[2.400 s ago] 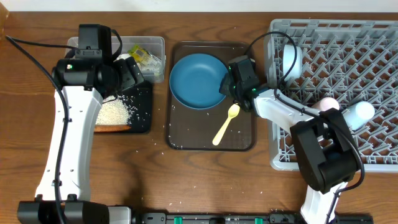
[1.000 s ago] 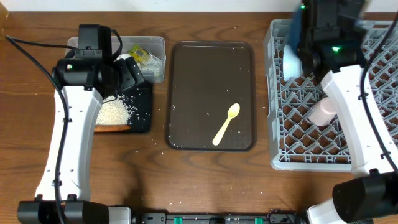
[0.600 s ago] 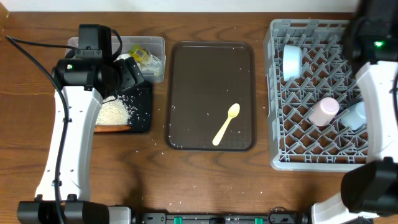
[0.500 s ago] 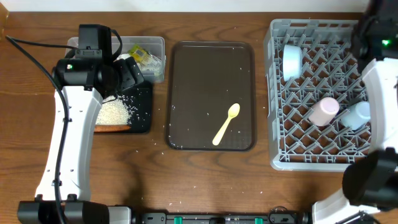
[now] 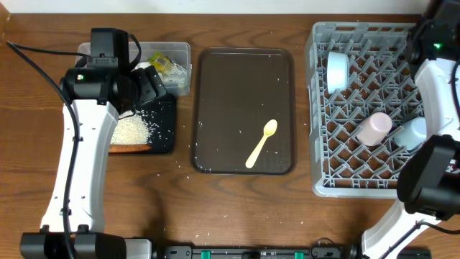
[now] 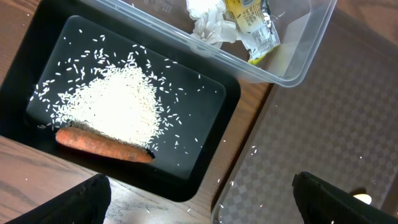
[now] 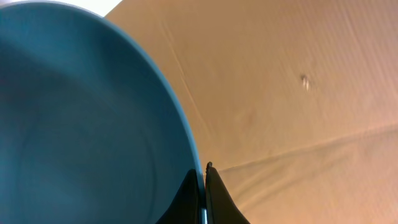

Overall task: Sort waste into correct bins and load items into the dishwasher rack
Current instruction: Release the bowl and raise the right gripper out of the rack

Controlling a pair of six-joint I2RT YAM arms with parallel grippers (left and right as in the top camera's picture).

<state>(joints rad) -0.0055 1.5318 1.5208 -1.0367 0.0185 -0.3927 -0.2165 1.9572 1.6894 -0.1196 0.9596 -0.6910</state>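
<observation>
My right gripper is shut on the rim of the large blue plate, held up on edge; overhead, the plate and these jaws are out of view past the top right corner. My left gripper is open and empty above the black tray, which holds rice and the carrot. The clear tub holds the tissue and the wrapper. The pale yellow spoon lies on the brown tray. The grey rack holds the white bowl, pink cup and light blue cup.
Loose rice grains are scattered on the brown tray and on the wooden table near the black tray. The right arm stretches along the rack's right side. A tan wall fills the right wrist view behind the plate.
My right gripper took the blue plate off the brown tray, lifted it and carried it right over the rack to the far right corner. The left arm has not moved.
</observation>
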